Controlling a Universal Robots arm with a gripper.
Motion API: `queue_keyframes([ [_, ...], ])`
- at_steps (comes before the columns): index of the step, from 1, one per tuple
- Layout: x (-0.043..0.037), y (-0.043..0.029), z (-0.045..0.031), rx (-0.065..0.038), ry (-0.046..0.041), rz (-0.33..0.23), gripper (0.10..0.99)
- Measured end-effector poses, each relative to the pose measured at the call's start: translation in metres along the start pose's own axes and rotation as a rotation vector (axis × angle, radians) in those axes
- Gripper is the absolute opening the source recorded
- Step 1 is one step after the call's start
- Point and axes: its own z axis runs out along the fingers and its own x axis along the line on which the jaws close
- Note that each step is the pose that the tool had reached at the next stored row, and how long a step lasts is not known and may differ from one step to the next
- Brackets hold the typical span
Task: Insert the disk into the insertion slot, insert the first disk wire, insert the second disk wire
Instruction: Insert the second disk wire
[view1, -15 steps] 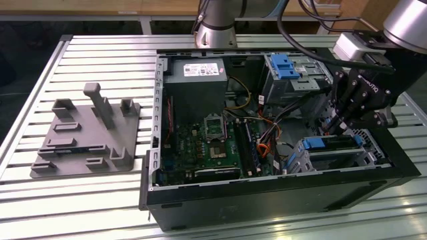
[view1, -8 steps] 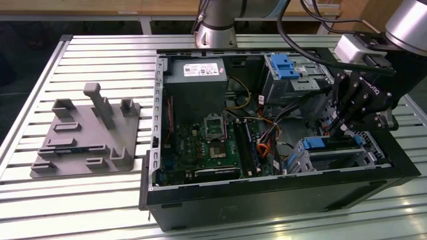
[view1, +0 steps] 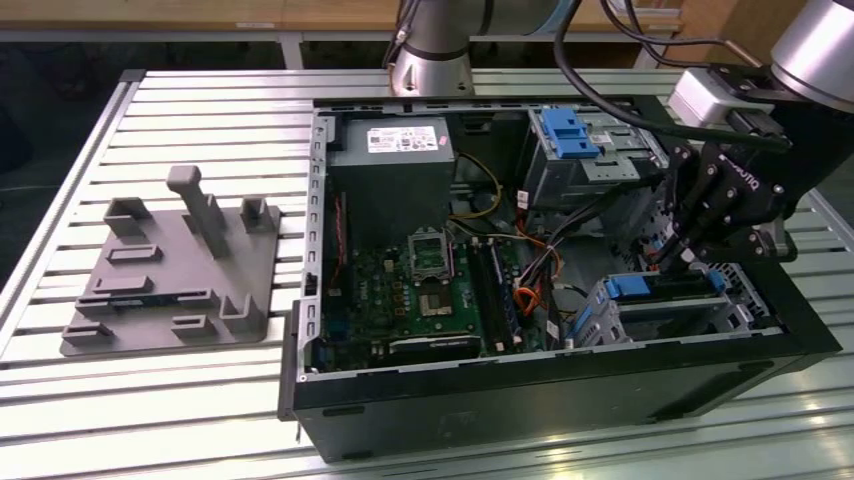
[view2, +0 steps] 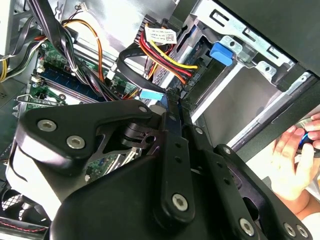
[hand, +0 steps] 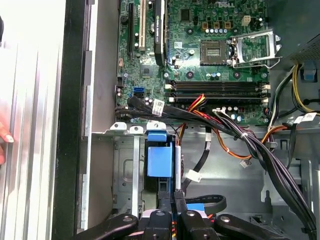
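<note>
Light: bright, even, from overhead.
Glare: my table slats (view1: 200, 400) wash out white.
Shadow: case interior (view1: 400, 200) dim.

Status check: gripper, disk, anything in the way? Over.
Gripper shut, over insertion slot. Disk in slot. Cables crowd close by; person's hand outside case.

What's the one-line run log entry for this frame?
gripper: shut, above slot | disk: in slot | hand: beside case
</note>
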Motion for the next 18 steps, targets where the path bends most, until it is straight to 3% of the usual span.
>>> queue_keyframes([
  [18,0.0023,-0.0005,0.0005,0.001,-0.0023,-0.001,0.145],
])
